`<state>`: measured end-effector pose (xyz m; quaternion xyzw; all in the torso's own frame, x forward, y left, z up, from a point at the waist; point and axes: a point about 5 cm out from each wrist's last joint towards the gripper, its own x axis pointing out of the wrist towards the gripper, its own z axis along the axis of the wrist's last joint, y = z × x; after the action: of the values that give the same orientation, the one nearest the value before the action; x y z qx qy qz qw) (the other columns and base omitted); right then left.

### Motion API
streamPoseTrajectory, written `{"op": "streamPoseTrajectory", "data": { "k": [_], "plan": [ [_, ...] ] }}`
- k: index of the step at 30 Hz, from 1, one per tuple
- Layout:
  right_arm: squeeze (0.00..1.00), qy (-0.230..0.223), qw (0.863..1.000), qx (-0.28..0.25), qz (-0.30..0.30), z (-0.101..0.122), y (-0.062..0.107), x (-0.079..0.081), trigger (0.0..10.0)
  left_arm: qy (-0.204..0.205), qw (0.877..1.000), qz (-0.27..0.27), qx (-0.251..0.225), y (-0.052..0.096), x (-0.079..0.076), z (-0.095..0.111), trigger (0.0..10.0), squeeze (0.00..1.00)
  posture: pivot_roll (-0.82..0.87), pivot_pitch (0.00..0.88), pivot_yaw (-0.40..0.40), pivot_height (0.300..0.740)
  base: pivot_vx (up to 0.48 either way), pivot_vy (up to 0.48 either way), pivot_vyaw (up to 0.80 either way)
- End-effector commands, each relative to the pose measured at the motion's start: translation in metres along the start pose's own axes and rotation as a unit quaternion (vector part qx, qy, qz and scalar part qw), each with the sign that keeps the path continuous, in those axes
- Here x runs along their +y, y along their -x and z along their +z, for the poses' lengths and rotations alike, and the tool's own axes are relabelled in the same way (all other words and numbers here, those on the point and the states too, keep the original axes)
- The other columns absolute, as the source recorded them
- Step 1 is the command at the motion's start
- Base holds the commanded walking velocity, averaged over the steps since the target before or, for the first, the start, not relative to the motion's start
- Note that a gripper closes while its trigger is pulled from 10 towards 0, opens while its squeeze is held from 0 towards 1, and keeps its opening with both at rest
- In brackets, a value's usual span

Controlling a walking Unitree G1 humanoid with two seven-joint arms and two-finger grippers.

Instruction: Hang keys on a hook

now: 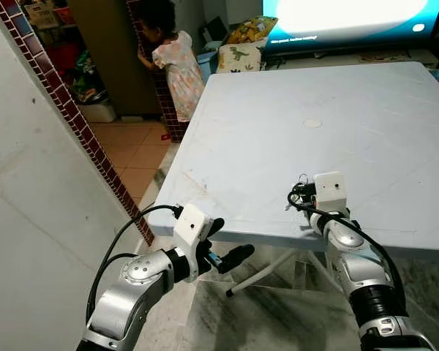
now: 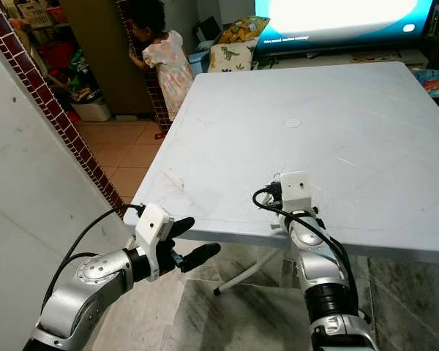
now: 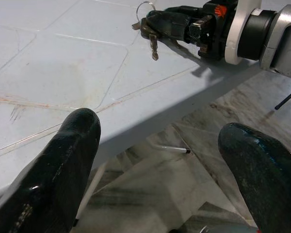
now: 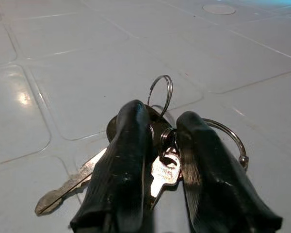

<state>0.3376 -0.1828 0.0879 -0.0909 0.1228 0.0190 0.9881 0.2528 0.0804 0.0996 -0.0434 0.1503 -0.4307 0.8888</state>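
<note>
- While the right gripper (image 4: 157, 160) sits low over the near edge of the pale counter (image 1: 351, 124), its two black fingers (image 4: 121, 170) are pinching the keys (image 4: 160, 167) between them.
- Bunch is a couple of keys on split rings: one ring (image 4: 160, 94) sticks up just past the fingertips, a bigger ring (image 4: 228, 138) loops out beside one finger, and a long key blade (image 4: 68, 187) pokes out past the other finger, lying on the counter.
- From the left wrist cam you can see the keys dangling (image 3: 153, 39) off the tips of the right fingers, right at the counter surface.
- Left gripper (image 1: 223, 245) hangs off the counter's near edge, a bit above it, fingers (image 3: 63, 165) spread wide with nothing between them.
- Marble-ish floor (image 1: 278, 307) under both arms, and a white counter leg (image 1: 267, 270) below.
- Way beyond the fingers there's a child in a floral dress (image 1: 175, 62) by a brick-trimmed wall (image 1: 66, 110), plus a lit TV screen (image 1: 351, 14).
</note>
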Motion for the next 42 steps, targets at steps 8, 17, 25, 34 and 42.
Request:
{"op": "streamPoseTrajectory", "data": {
  "k": [8,17,25,34,42],
  "plan": [
    [0.00,0.000,0.996,0.081,-0.035,-0.033,0.008,-0.008,0.0,-0.008,1.000,0.007,0.006,0.002,0.002,0.000,10.0,0.00,0.00,0.004,0.185,0.740,0.000,0.000,0.00],
    [0.00,0.041,0.996,0.045,-0.064,-0.017,0.009,-0.013,0.0,-0.011,1.000,0.010,0.004,0.002,0.003,0.002,10.0,0.00,0.00,0.004,0.185,0.740,0.000,0.000,0.00],
    [0.00,0.091,0.992,-0.018,-0.087,0.010,0.008,-0.014,0.0,-0.012,1.000,0.013,0.003,0.000,0.004,0.002,10.0,0.00,0.00,0.000,0.182,0.740,0.000,0.000,0.00],
    [0.00,0.128,0.983,-0.090,-0.094,0.038,0.010,-0.009,0.0,-0.013,1.000,0.016,0.002,0.000,0.005,0.002,10.0,0.00,0.00,0.000,0.179,0.740,0.000,0.000,0.00],
    [0.00,0.124,0.982,-0.107,-0.090,0.049,0.012,-0.004,0.3,-0.015,1.000,0.016,0.001,-0.001,0.004,0.003,10.0,0.00,0.00,0.000,0.180,0.740,0.000,0.000,0.00]
  ]
}}
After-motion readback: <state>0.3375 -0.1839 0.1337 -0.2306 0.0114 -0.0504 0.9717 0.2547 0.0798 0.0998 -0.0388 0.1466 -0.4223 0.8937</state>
